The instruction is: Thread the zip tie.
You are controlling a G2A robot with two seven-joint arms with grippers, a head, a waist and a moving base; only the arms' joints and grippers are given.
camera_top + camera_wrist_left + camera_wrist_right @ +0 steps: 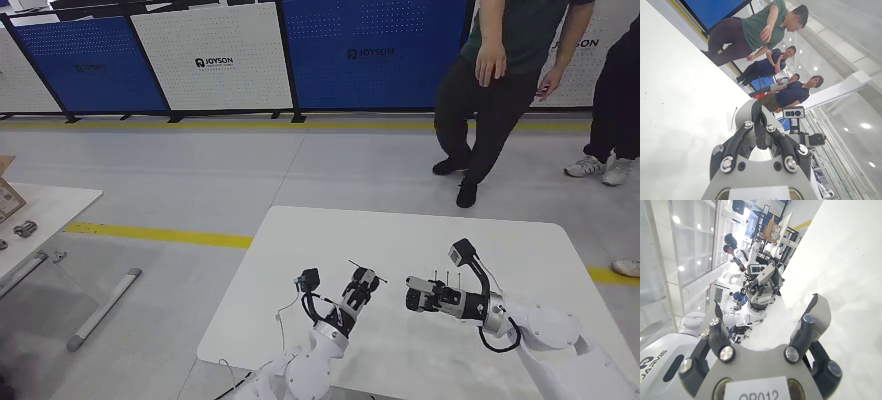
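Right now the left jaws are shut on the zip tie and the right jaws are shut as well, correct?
No. The right gripper has its jaws open, nothing between them, as the right wrist view shows. The left gripper does have its jaws shut on the zip tie.

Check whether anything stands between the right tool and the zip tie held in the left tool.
Nothing visible does. The right tool, open, faces the zip tie clamped in the left tool across a bare gap above the table.
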